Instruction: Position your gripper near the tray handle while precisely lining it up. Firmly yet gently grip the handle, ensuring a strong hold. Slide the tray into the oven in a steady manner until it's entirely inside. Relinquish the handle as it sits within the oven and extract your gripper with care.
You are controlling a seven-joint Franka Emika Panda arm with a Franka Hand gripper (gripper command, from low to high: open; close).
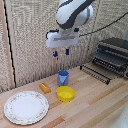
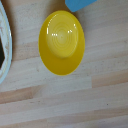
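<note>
oven [image 1: 114,55] only in exterior view

yellow bowl [image 1: 65,93], blue cup [image 1: 63,77], white patterned-rim plate [image 1: 26,107], black-and-silver oven [image 1: 114,54]

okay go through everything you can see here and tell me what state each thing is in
gripper: open, empty, high above the cup.
oven: open at the front.
tray: pulled out, not inside.
blue cup: upright.
yellow bowl: upright, empty.
plate: flat, empty.
</note>
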